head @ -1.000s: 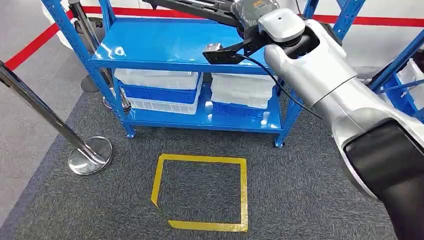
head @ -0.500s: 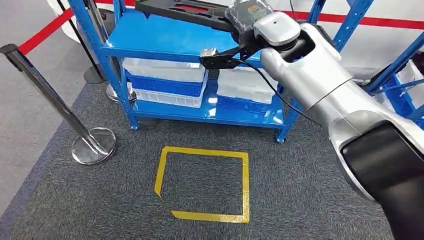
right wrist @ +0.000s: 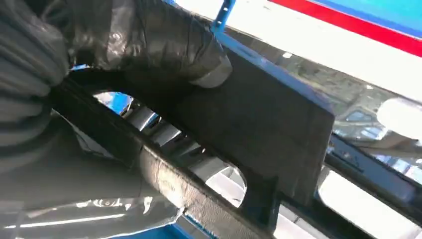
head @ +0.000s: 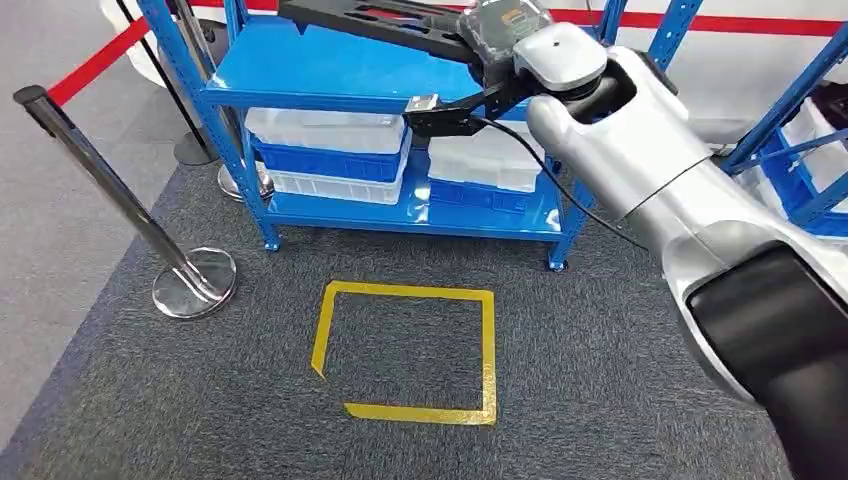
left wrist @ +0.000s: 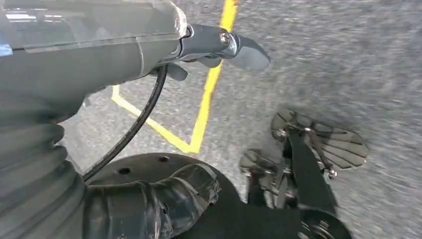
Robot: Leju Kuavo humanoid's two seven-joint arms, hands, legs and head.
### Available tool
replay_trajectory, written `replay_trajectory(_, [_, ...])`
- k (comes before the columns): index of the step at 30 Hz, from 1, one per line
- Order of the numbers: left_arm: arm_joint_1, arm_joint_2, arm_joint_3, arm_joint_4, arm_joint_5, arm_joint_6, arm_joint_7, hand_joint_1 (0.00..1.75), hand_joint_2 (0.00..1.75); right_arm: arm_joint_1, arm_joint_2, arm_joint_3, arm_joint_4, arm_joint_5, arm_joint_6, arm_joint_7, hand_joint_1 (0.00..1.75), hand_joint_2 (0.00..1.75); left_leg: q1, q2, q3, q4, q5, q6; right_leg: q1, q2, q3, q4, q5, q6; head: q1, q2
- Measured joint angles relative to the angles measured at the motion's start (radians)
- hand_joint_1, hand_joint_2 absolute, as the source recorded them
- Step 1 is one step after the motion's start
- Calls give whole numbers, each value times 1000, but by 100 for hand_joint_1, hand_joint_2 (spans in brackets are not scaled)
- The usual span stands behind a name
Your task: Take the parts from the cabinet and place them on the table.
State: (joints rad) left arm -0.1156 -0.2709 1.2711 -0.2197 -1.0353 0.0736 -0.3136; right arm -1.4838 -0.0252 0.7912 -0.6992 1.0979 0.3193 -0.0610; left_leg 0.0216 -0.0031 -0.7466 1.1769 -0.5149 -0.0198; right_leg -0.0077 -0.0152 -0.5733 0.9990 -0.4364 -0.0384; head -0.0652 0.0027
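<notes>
A long flat black part [head: 365, 22] with cut-out openings hangs over the top shelf of the blue cabinet [head: 320, 72] at the back of the head view. My right hand [head: 497, 28] grips its near end, the silver arm reaching in from the lower right. The right wrist view shows dark fingers [right wrist: 149, 40] wrapped over the black part [right wrist: 263, 119], with blue shelf frame behind. My left hand [left wrist: 149, 45] hangs beside my body above the carpet, holding nothing, one finger [left wrist: 239, 47] stretched out.
White and blue bins [head: 325, 150] fill the cabinet's bottom level. A yellow tape rectangle [head: 488, 350] marks the grey carpet in front. A chrome stanchion [head: 195, 285] stands at the left, and another blue rack [head: 800, 130] at the right.
The whole picture has shifted a little, so the camera moved. My right hand still holds the black part over the top shelf.
</notes>
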Motion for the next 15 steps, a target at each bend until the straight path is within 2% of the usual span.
replay_trajectory(2, [0, 0, 0, 0, 0, 0, 0, 0, 175, 0, 0, 0, 0, 0, 0, 0, 175, 175, 0, 0, 0, 0, 0, 0, 0, 0, 0, 0, 0, 0, 0, 0])
replay_trajectory(4, [0, 0, 0, 0, 0, 0, 0, 0, 175, 0, 1, 0, 0, 0, 0, 0, 175, 175, 1, 0, -5, 26, -16, -1, 0, 0, -5, 0, 4, 0, 0, 0])
replay_trajectory(5, [1, 2, 0, 0, -1, 2, 1, 0, 175, 0, 3, 1, 2, 0, -1, 0, 175, 175, 2, 0, -16, 121, -45, -8, 0, 0, -28, 5, 19, 1, 0, 0])
replay_trajectory(6, [0, 2, 0, 0, -1, 2, 3, 0, 175, 0, 5, 3, 6, 0, 0, -1, 175, 175, 5, 0, 0, 141, -12, -14, -2, 0, -48, 11, 29, 4, 0, 0])
replay_trajectory(7, [-4, 4, 0, 0, -1, 2, 5, 0, 175, 0, 8, 5, 9, 0, -1, -3, 175, 175, 9, 0, 83, 50, 60, -17, -7, 0, -78, 26, 41, 14, -1, 0])
replay_trajectory(8, [-5, 5, 0, 0, -1, 2, 7, 0, 175, -1, 9, 5, 9, 0, -1, -3, 175, 175, 11, 0, 144, -31, 67, -17, -7, 0, -89, 37, 44, 19, 0, 0])
replay_trajectory(9, [-5, 5, 0, 0, -2, 3, 9, 0, 175, -3, 10, 5, 10, 0, -2, -3, 175, 175, 9, -1, 195, -102, 32, -19, -2, 0, -101, 46, 46, 23, -1, 0])
replay_trajectory(10, [-4, 5, 0, 0, -2, 5, 10, 0, 175, -4, 10, 5, 11, 0, -3, -3, 175, 175, 3, -6, 213, -145, 15, -6, -2, 0, -108, 53, 53, 31, 1, 0])
replay_trajectory(12, [-5, 5, 0, 0, -2, 6, 12, 0, 175, -4, 11, 5, 13, 0, -3, -5, 175, 175, -1, -6, 201, -143, 18, 2, -2, 0, -115, 48, 72, 43, 0, 0])
replay_trajectory(13, [-4, 5, 0, 0, -2, 6, 14, 0, 175, -2, 11, 5, 16, 0, -3, -5, 175, 175, -1, -5, 193, -146, 28, 9, -1, 0, -118, 45, 81, 51, 0, 0])
replay_trajectory(14, [-4, 4, 0, 0, -2, 6, 15, 0, 175, -2, 8, 5, 21, 0, -3, -5, 175, 175, 10, 2, 187, -154, 41, 21, -8, 6, -127, 52, 70, 56, 1, 0])
replay_trajectory(15, [-5, 4, 0, 0, -2, 7, 16, 0, 175, -2, 8, 5, 23, 0, -4, -5, 175, 175, 8, 2, 173, -153, 55, 31, -6, 8, -139, 75, 19, 61, 1, 0])
